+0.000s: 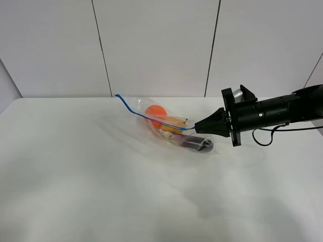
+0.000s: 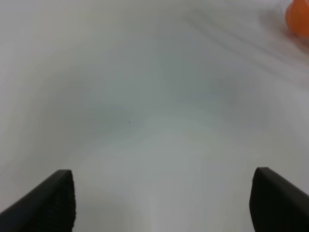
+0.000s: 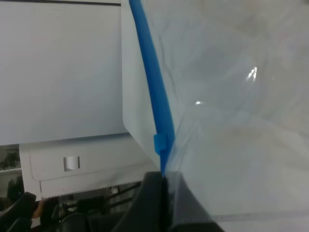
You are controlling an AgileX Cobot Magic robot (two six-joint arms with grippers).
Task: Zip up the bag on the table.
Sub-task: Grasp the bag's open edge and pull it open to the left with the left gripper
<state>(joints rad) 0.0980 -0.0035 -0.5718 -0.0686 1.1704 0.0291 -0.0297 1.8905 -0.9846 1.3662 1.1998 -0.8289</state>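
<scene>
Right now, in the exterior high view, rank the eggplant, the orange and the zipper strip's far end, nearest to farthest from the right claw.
1. Eggplant: just below the right claw.
2. Orange: farther left, inside the bag.
3. Zipper strip's far end: the bag's raised left corner, farthest.

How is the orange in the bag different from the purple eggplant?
The orange is round and bright; the eggplant is long and dark purple. The orange sits farther back in the bag; the eggplant lies along its near edge, close to the right end effector. Both are inside the same clear bag.
</scene>
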